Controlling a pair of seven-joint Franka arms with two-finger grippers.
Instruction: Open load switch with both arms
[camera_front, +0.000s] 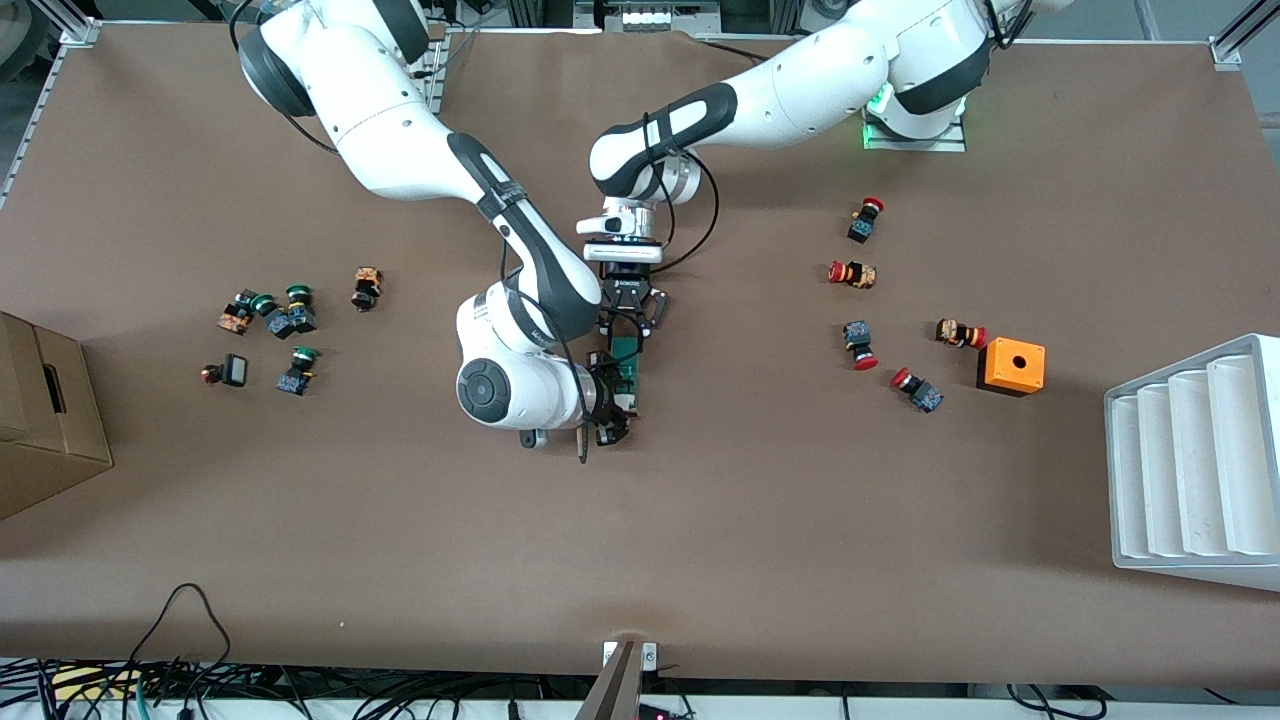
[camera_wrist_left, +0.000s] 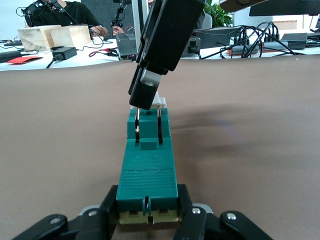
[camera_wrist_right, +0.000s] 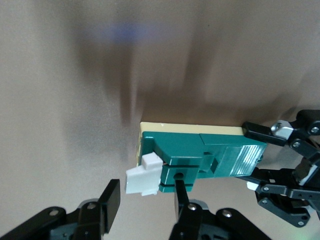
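In the front view, the slim dark-green rectangular load switch (camera_front: 629, 370) is seen lying on the brown matte table (camera_front: 700, 520) near its middle, between the two black two-finger pincers. The left gripper (camera_front: 628, 330), on the white arm reaching from the base at that view's right, is clamped on the end of the switch farther from the front camera. The right gripper (camera_front: 612, 420) is placed at the nearer end. Red-capped push buttons (camera_front: 866, 218) and an orange box with a hole (camera_front: 1011, 366) lie toward the left arm's end; green-capped buttons (camera_front: 298, 297) and a cardboard box (camera_front: 45, 420) toward the right arm's end.

In the left wrist view, the switch (camera_wrist_left: 148, 172) is shown pinched between closed fingers (camera_wrist_left: 112, 205), while the other arm's finger (camera_wrist_left: 147, 90) hangs over the white-piece end. Desks, cables and a seated person are visible past the table.

In the right wrist view, the fingers (camera_wrist_right: 110, 200) are set partly open, astride the white piece (camera_wrist_right: 142, 176), gripping nothing yet. The step in hand is judged to be bracing the body; next, a close on the white piece and a pull are called for.
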